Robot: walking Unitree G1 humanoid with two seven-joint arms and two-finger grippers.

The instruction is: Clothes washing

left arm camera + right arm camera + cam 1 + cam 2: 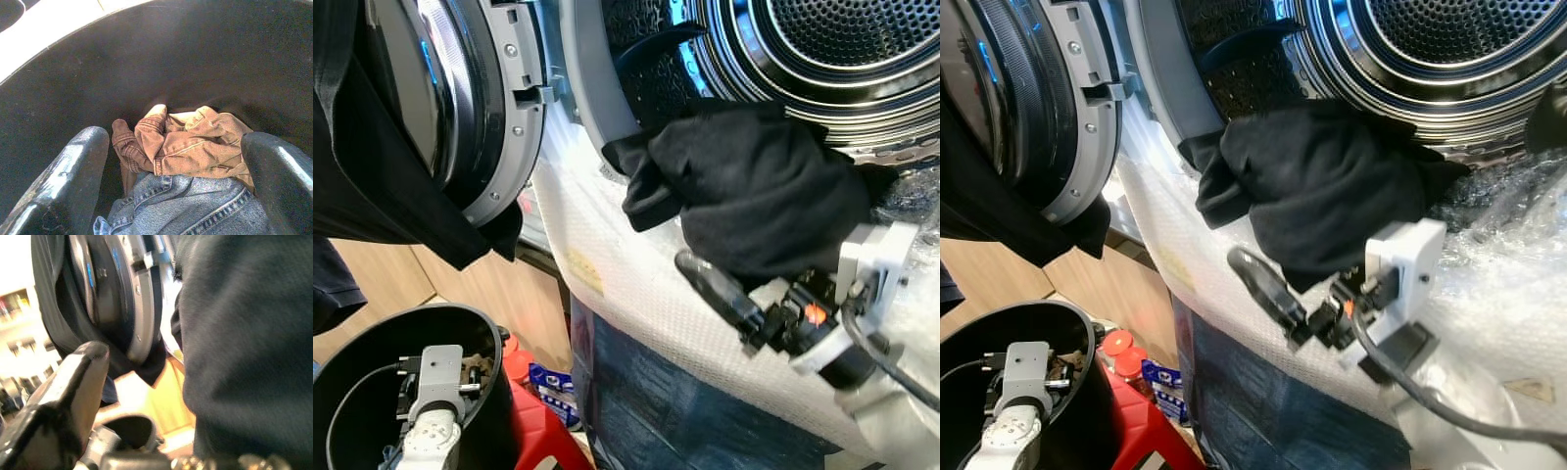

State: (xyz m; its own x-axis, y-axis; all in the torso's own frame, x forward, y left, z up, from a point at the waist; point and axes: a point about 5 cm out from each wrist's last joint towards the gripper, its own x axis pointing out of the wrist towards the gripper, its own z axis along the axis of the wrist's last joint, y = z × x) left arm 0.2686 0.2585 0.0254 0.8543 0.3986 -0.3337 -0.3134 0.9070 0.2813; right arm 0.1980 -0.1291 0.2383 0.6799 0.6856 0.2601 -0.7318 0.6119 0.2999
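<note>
Black garment (759, 186): we counted one soft, matte bundle, bunched at the lower lip of the washer opening, part on the rim and part hanging down over the front.
Right gripper (1268, 279): we saw one long, glossy black finger (715, 289) lying just under the bundle, free of the cloth. The second finger was hidden by the fabric, so we could not tell whether the bundle was pinched or how far apart the fingers stood. Its white wrist block (1408, 259) and one black cable sat below the garment.
Drum (832, 49): one perforated steel cylinder with ringed, shiny ribs, directly above the garment.
Door (460, 108): one round door with a grey plastic frame and dark glass, swung open to the robot's left; a second dark cloth (401, 196) hung over it.
Wrap (636, 284): we noted white, dimpled sheeting over the machine's front, with clear bubble film (1518, 255) on the robot's right.
Bucket (352, 362): one round black tub with smooth walls, low on the robot's left, beside a red stool (543, 436).
Left gripper (171, 196): inside the bucket, its two rounded black fingers (73, 176) were spread wide and held nothing.
Bucket contents: we counted two items, one crumpled tan corduroy-like piece (186, 147) lying on one blue denim piece (195, 210) with visible seams.
</note>
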